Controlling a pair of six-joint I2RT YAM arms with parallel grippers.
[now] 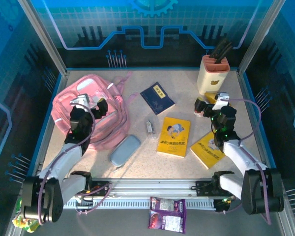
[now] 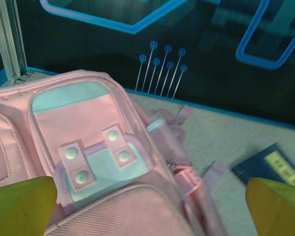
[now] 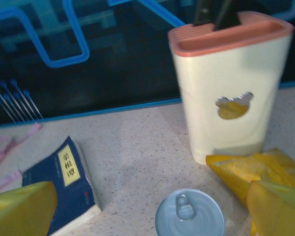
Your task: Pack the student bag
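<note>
Left fingers (image 2: 19, 206) spread wide, holding nothing, right above pink student bag (image 1: 64, 105) at far left of counter (image 1: 137, 164), likely ready to open it. Right fingers (image 3: 19, 209) wide, empty, by tin can (image 3: 189, 216). Books (image 1: 173, 136) and pencil case (image 1: 125, 150) laid out between, waiting to go in.
</note>
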